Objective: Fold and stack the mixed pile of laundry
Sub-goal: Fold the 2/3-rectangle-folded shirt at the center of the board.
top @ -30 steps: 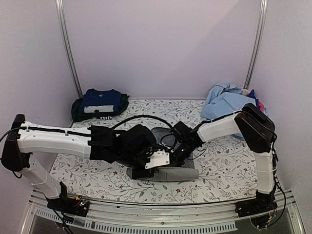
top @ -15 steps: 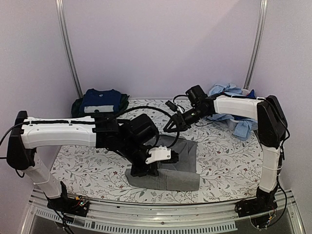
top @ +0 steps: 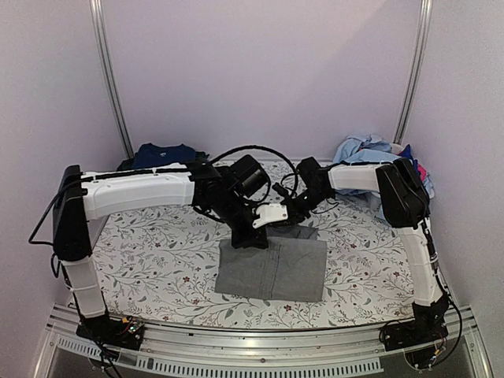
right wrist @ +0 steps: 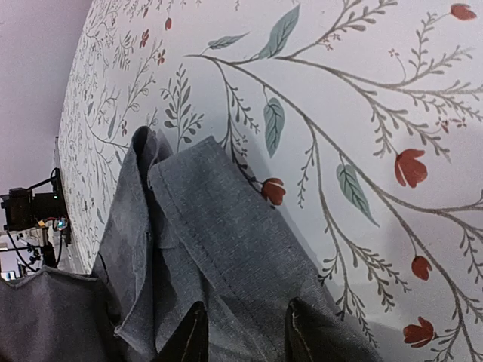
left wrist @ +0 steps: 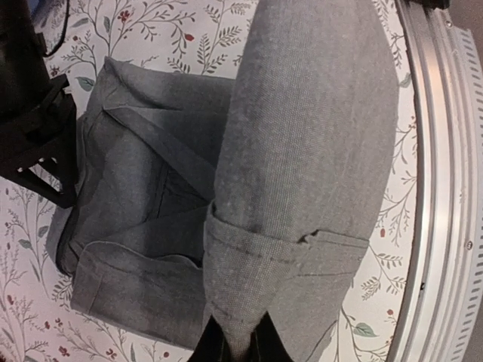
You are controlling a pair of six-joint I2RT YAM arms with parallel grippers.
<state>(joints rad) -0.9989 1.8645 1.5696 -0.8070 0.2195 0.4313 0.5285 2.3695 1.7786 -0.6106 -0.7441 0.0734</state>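
Both arms had swung away from the near edge since a second earlier. By this moment the left arm (top: 134, 185), which had lain low across the front, reached over the middle of the table (top: 236, 337). The right arm (top: 358, 177) had held its tip raised toward the back half a second before, and had since brought it down to the cloth.

The grey collared shirt (top: 272, 268) had been a narrow bundle near the front. It lay as a wider folded rectangle on the floral sheet (top: 142, 252), right of centre and toward the near side.

The left fingers (top: 252, 236) stood at the shirt's far edge. In the left wrist view they were closed on a pinch of the grey cloth, with a rolled fold of it draping away from them over the flatter layers.

The right fingers (top: 293, 214) sat just beside the left fingers at that same far edge. In the right wrist view they stood apart with the grey fabric lying flat under the gap. Whether their tips touched it could not be told.

The navy blue T-shirts (top: 161, 153) lay at the far left corner and the light blue shirts (top: 358, 153) were heaped at the far right, both well apart from the grey shirt.
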